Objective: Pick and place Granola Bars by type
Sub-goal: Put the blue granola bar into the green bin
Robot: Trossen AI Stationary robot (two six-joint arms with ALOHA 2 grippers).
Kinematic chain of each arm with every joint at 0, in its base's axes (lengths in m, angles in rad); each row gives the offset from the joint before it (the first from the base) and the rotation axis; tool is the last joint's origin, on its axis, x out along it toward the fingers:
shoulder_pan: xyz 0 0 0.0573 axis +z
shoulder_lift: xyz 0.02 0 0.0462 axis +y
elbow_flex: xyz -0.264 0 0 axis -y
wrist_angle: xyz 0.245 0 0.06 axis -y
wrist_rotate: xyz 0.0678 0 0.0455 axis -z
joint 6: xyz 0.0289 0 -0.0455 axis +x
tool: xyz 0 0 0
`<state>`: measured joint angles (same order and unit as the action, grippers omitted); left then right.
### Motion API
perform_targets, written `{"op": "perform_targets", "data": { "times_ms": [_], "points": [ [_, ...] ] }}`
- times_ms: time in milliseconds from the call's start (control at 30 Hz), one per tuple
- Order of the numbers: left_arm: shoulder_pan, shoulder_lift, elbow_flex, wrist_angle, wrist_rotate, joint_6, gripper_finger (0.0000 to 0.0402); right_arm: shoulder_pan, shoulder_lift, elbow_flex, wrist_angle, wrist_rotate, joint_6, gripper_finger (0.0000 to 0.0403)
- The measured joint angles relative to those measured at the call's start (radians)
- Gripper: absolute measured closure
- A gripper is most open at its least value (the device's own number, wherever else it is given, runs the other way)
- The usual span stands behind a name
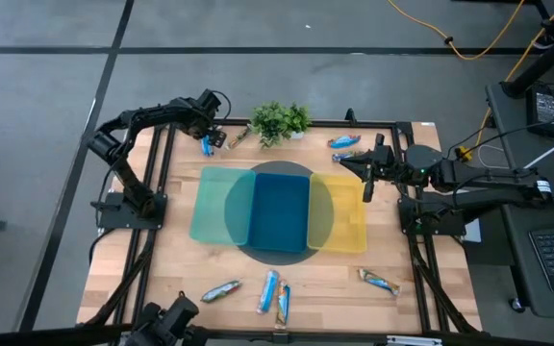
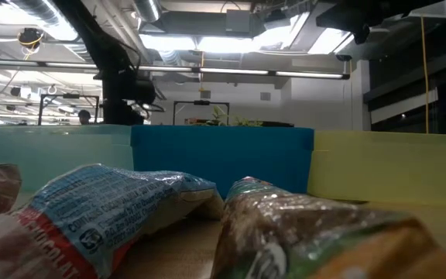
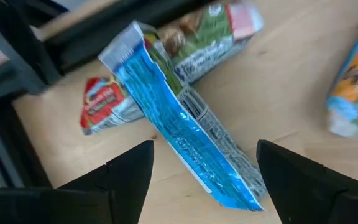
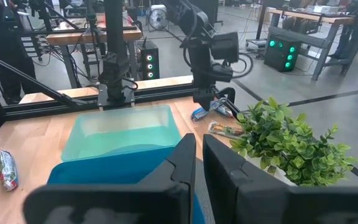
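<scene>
At the table's far left corner a blue-wrapped granola bar (image 3: 185, 130) lies across a green-and-red one (image 3: 194, 43), and a third bar (image 3: 353, 87) lies close by. My left gripper (image 3: 204, 177) points down over the blue bar, open, with one finger on either side of it and clear of it; the high view shows it there too (image 1: 214, 137). My right gripper (image 4: 197, 168) waits shut above the yellow tray (image 1: 352, 235). More granola bars lie at the far right (image 1: 344, 142) and along the near edge (image 1: 268, 291).
Teal (image 1: 210, 205), blue (image 1: 279, 210) and yellow trays stand side by side on a dark round mat at the table's middle. A small potted plant (image 1: 279, 120) stands at the far edge, right of my left gripper. Black frame rails run along the table's edges.
</scene>
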<state>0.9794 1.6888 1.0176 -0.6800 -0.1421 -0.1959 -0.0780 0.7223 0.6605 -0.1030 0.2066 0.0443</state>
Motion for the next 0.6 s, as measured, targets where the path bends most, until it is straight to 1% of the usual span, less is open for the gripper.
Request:
{"op": "perform_targets", "data": {
  "times_ms": [300, 367, 467, 600],
  "points": [
    [0.000, 0.068, 0.000, 0.011, 0.002, 0.000, 0.0128, 0.000, 0.000, 0.000, 0.000, -0.001, 0.005, 0.0368],
    [0.000, 0.073, 0.000, 0.012, 0.006, 0.000, 0.0131, 0.000, 0.000, 0.000, 0.000, -0.018, 0.003, 0.0368],
    [0.000, 0.076, 0.000, 0.016, 0.012, 0.008, 0.0143, 0.000, 0.000, 0.000, 0.000, -0.025, 0.003, 0.0368],
    [0.000, 0.078, 0.000, 0.016, 0.055, 0.009, 0.0174, 0.000, 0.000, 0.000, 0.000, -0.026, 0.002, 0.0368]
  ]
}}
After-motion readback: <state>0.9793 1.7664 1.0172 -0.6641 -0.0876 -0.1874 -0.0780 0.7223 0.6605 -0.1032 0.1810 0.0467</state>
